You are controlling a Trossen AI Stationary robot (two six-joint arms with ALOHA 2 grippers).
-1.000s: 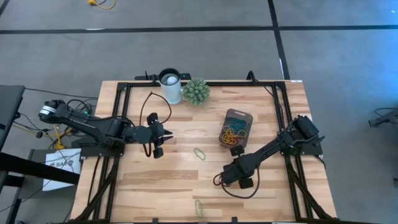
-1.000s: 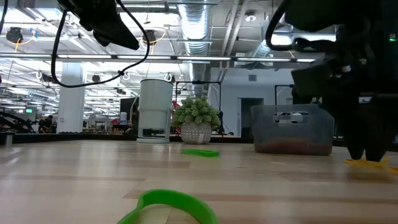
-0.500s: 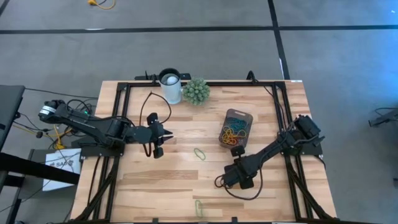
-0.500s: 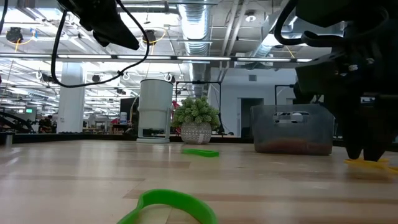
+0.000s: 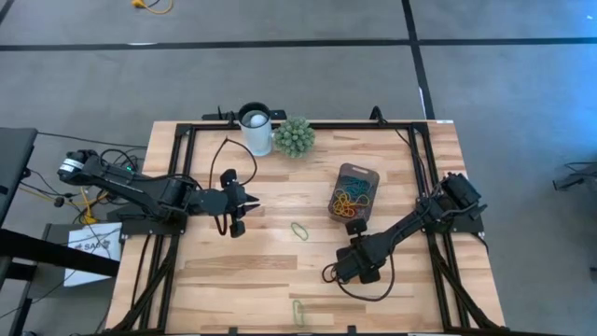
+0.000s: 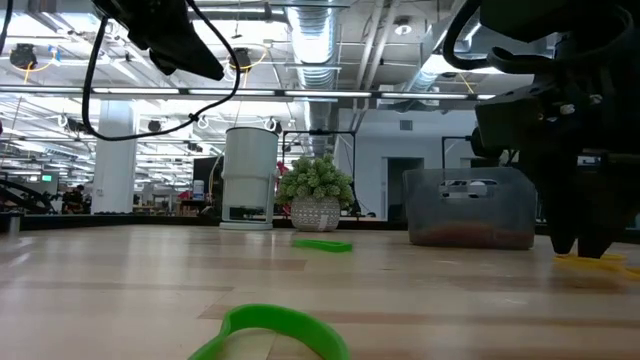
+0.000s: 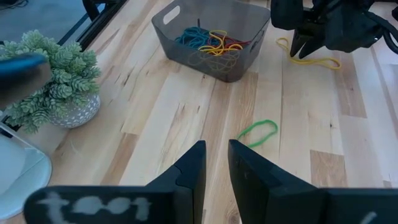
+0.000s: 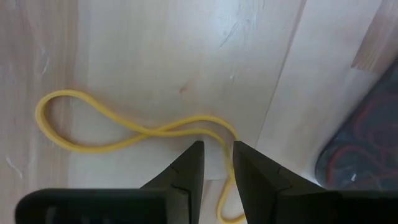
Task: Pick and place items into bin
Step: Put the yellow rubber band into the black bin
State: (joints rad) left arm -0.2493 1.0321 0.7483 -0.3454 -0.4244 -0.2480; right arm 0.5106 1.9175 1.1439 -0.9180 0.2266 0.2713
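Note:
The grey translucent bin [image 5: 354, 194] [image 7: 211, 37] stands right of the table's centre and holds several coloured rubber bands. A yellow rubber band [image 8: 124, 140] [image 7: 314, 60] lies flat on the wood just near of the bin. My right gripper [image 8: 217, 147] [image 5: 359, 264] points down on it, part open around one strand. A green band [image 5: 299, 231] [image 7: 258, 130] lies at mid-table, and another [image 5: 298, 313] lies by the near edge. My left gripper [image 7: 216, 149] [image 5: 236, 219] hangs part open above the table's left half and touches nothing. My right gripper comes from above, pointing down, and has a single strand of the yellow band [image 8: 221, 134] at the end nearest the bin, between its two fingertips [image 8: 198, 149]. The rest of the band, a twisted loop [image 8: 56, 118], lies slack on the table.
A white cylindrical cup [image 5: 256, 129] and a green spiky plant ball [image 5: 294, 136] stand at the far edge. Black cables trail from both arms over the table. A black frame rail [image 5: 280, 124] runs round the table's edges. Bare wood lies between the two arms.
My right gripper has shifted slightly over the yellow band. The band still lies on the table.

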